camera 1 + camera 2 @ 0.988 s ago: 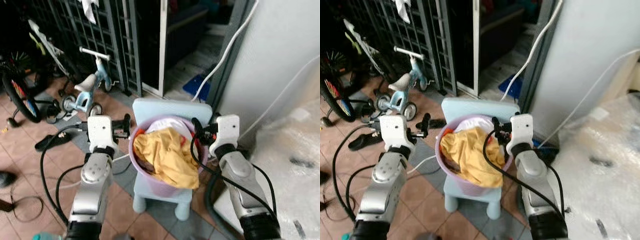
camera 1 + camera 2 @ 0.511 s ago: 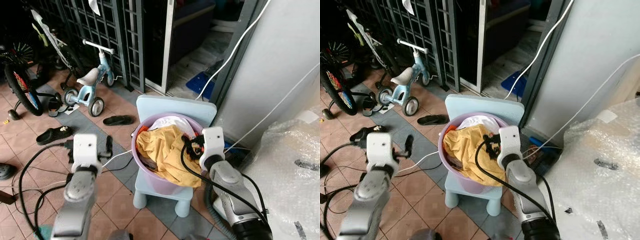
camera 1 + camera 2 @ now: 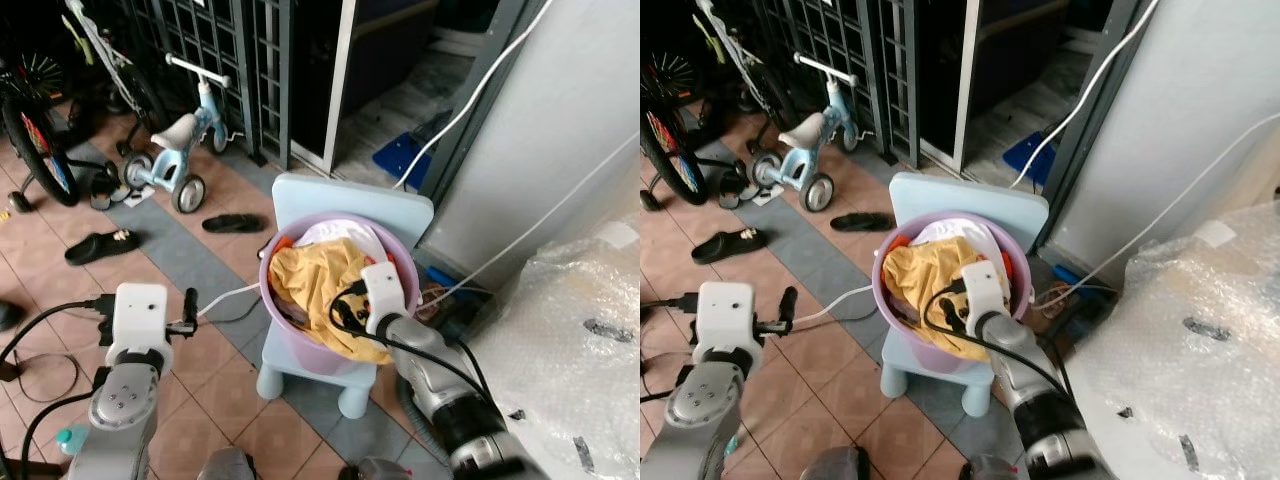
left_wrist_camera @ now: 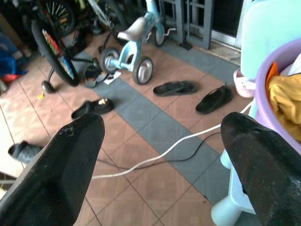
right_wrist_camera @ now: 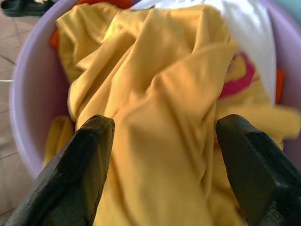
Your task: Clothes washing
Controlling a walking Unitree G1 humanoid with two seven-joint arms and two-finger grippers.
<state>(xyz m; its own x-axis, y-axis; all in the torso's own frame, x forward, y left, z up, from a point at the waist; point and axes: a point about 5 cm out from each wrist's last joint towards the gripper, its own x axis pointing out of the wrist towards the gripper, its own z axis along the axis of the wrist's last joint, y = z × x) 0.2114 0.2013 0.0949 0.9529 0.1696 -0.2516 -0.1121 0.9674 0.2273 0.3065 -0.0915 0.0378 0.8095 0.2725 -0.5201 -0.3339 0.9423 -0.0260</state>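
**Right gripper over the tub, left out to the side**

Left eye: I see the purple tub (image 3: 283,325) sitting on a pale blue chair (image 3: 352,215). A yellow cloth (image 3: 308,283) is heaped in it, with white cloth (image 3: 345,233) behind and a bit of orange at the rim. My right gripper (image 3: 345,310) is down over the near edge of the tub, on top of the yellow cloth; cables block its fingers here, so I can't read the jaws from this angle. My left gripper (image 3: 190,308) hangs over the tiled floor (image 3: 215,375), well apart from the tub. A white cable (image 3: 228,298) runs across the tiles towards the chair. A trike (image 3: 180,150) and a sandal (image 3: 97,246) lie further out on the left.

Right eye: same layout. Bubble wrap (image 3: 1200,330) covers something on the right.

Left wrist: both fingers (image 4: 61,160) are spread wide with nothing between them, just tiles, the cable, the trike (image 4: 134,44) and dark shoes (image 4: 214,100). The tub's rim (image 4: 263,110) and the chair leg sit beside one finger.

Right wrist: jaws wide, fingers (image 5: 77,169) on either side of the yellow cloth (image 5: 155,122). Looks like they sit just above the fabric, but contact is hard to judge. Nothing is pinched. The tub wall (image 5: 33,108) curves round behind it.
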